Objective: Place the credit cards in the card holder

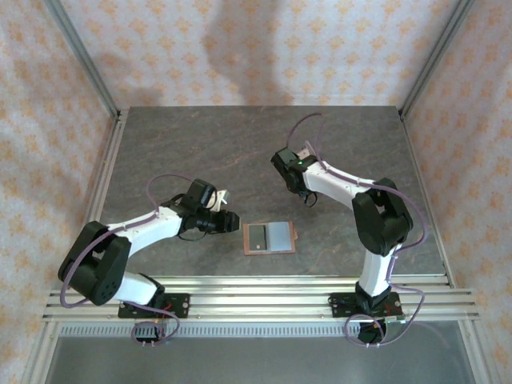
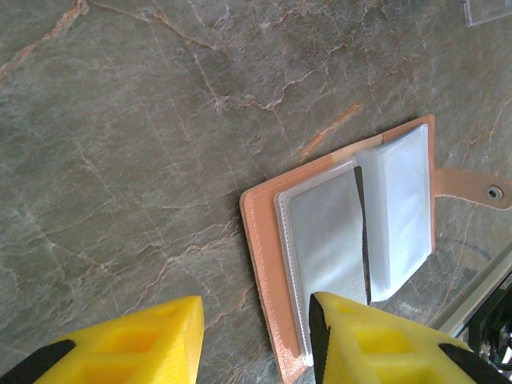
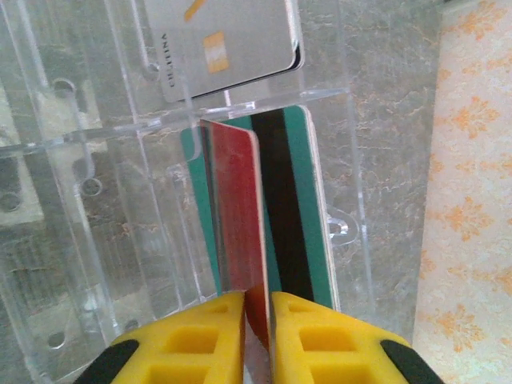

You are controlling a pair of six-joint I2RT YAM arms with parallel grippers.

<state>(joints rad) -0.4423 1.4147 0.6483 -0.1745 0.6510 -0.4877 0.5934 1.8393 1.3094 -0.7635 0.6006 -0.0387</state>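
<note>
Counter (image 1: 200, 152) bare behind and left of the open card holder (image 1: 269, 238); open passage between the two arms. Left pincer (image 1: 234, 222) sits just beside the holder's left edge, fingers apart, nothing between them. Right pincer (image 3: 256, 312) hemmed in: clear stand (image 3: 96, 200) walls flank the red card (image 3: 236, 208) between its closing fingers, green card (image 3: 300, 208) just beside on the right.

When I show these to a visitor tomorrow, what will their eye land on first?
In the right wrist view, the right gripper is closing on a red card on edge, in front of a green card with a black stripe, inside the clear plastic stand. On the dark stone table, the brown card holder lies open with its clear sleeves showing, and the left gripper is open by its edge.
</note>
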